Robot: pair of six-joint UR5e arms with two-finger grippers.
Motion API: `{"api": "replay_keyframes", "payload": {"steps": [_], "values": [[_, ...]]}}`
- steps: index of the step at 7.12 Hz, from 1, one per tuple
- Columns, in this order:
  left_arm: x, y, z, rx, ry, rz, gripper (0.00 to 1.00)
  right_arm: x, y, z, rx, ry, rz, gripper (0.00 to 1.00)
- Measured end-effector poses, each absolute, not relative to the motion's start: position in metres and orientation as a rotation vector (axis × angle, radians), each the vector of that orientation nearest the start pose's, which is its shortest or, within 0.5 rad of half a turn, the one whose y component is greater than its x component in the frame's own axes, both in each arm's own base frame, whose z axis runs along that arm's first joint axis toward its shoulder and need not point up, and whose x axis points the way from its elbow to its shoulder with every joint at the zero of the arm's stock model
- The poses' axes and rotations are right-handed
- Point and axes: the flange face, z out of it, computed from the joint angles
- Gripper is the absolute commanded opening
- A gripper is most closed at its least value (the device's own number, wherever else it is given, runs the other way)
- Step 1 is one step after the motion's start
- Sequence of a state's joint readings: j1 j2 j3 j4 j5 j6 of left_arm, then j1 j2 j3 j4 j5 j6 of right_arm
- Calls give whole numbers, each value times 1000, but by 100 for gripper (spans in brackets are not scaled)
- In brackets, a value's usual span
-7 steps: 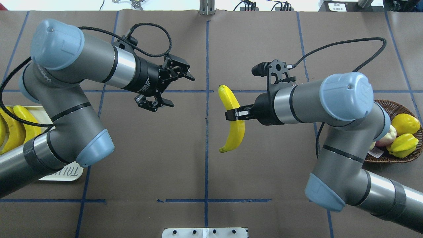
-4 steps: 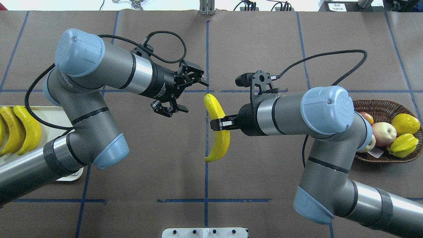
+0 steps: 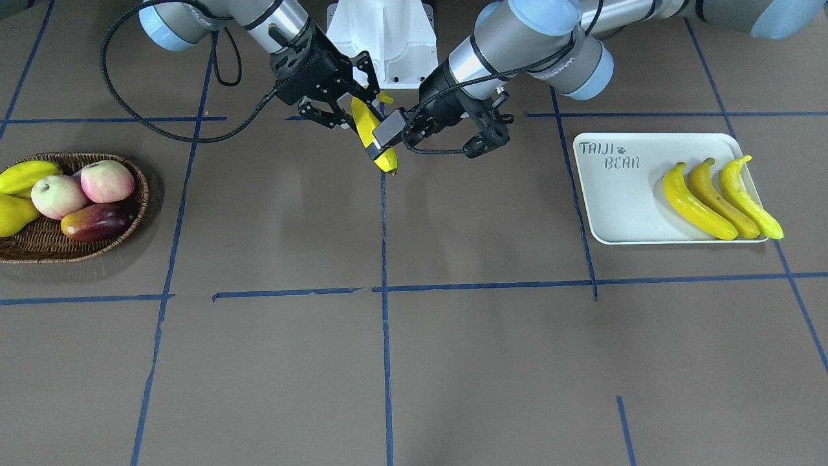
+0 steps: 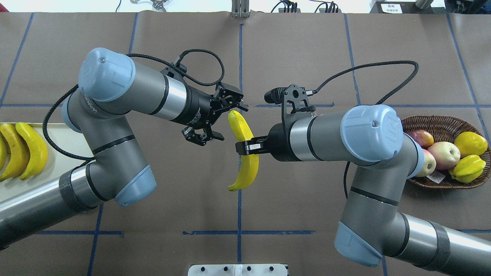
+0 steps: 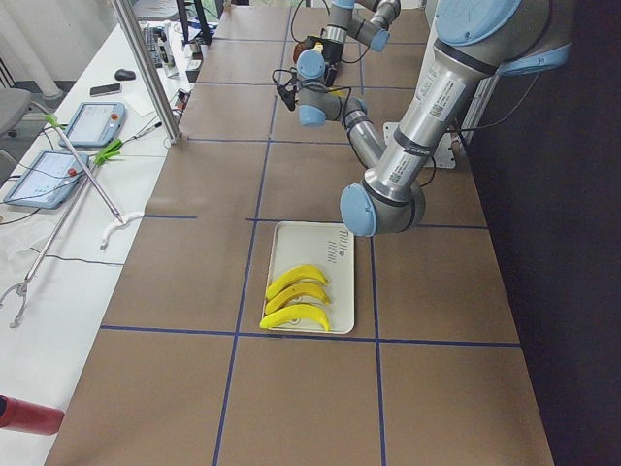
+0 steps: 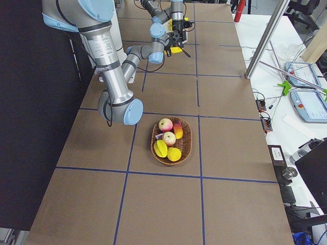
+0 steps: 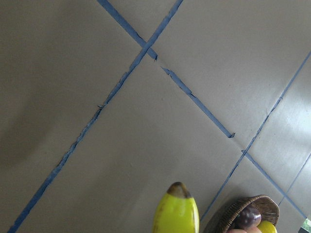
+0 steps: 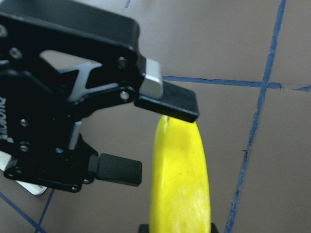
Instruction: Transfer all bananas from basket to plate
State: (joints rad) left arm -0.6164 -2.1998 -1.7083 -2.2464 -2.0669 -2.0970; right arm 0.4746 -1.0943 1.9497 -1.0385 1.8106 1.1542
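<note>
While the right claw (image 4: 242, 147) grips a banana (image 4: 248, 168) mid-frame over the bench (image 4: 307, 38), the left claw (image 4: 230, 122) faces it, spread wide.

A: Covered how?

B: Brown-papered table (image 4: 184, 207), ruled into big squares by blue tape lines (image 4: 239, 214).

A: And resting straight on it?

B: Toward the robot's right end, a dark wicker basket (image 4: 445, 126). Well apart, toward the left end, a cream-white plate (image 3: 621, 207) lettered "TAIJI BEAR", lying flat between tape lines. At the robot's own edge, a white mounting block (image 3: 401, 52) on the centre line.
</note>
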Motion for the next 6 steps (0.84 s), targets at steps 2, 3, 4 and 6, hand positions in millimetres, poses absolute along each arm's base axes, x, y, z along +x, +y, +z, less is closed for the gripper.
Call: {"api": "replay_keyframes", "payload": {"steps": [2,3,4,6], "values": [[475,-429,146,-340,1444,-575,77,-454,-355,162,415,-1334,-120,0],[476,-429,144,-339,1446,-574,54,-454,-355,162,415,-1334,-121,0],[476,-428,143,-339,1448,-573,53,-454,-355,162,415,-1333,-123,0],[476,-427,142,-337,1458,-566,43,-455,-355,162,417,-1331,-126,1]]}}
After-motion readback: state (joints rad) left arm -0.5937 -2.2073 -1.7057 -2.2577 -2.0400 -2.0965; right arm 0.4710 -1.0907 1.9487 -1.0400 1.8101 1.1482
